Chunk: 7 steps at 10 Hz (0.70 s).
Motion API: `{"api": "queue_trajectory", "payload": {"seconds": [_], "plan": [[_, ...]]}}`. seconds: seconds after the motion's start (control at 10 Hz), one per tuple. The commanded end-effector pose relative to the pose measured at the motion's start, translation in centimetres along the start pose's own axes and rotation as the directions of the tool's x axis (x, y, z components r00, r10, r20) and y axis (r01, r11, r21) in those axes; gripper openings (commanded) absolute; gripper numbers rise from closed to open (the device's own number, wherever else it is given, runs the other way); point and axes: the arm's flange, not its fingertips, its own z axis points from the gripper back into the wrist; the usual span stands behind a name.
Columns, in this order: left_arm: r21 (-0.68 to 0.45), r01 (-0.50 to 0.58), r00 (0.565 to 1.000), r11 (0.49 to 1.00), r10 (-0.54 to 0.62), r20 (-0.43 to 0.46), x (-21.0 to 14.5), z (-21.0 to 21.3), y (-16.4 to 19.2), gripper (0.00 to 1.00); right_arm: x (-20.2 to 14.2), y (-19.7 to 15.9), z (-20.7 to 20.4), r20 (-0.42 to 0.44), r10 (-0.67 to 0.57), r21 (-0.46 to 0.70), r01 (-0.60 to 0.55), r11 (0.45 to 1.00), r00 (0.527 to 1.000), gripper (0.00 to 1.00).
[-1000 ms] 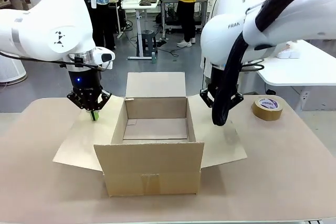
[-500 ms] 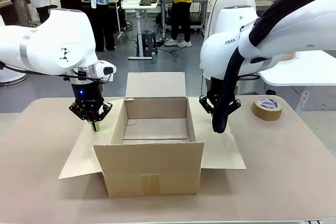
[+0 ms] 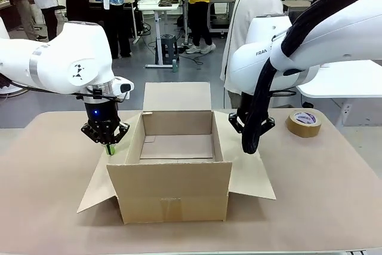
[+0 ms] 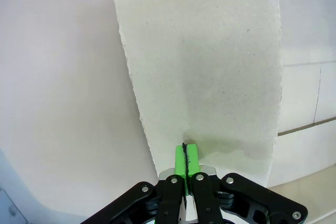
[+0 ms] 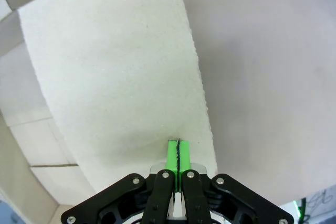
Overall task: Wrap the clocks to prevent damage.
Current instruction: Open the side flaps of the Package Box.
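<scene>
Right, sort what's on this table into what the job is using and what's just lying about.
In use: cardboard box, flaps open; left gripper, shut, tip at its left flap; right gripper, shut, tip at its right flap.
Lying about: brown tape roll, untouched, on the table's right side.

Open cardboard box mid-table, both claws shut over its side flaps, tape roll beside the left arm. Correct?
One error: the front view shows the tape roll beside the right arm. The box is open; left claw and right claw are shut over its flaps.
</scene>
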Motion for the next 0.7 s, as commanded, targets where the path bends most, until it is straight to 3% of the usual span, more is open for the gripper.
{"api": "queue_trajectory", "payload": {"seconds": [0.0,0.6], "plan": [[-0.004,-0.046,0.999,0.999,0.046,0.025,-0.08,0.12,-0.15,0.00,-0.22,0.35,-1.04,-0.011,-0.013,-0.050,0.012,0.999,1.000,0.01],[-0.003,-0.012,1.000,1.000,0.012,0.006,0.06,0.22,0.08,0.00,-0.21,0.11,-0.98,-0.030,0.004,-0.016,-0.005,1.000,1.000,0.01]]}}
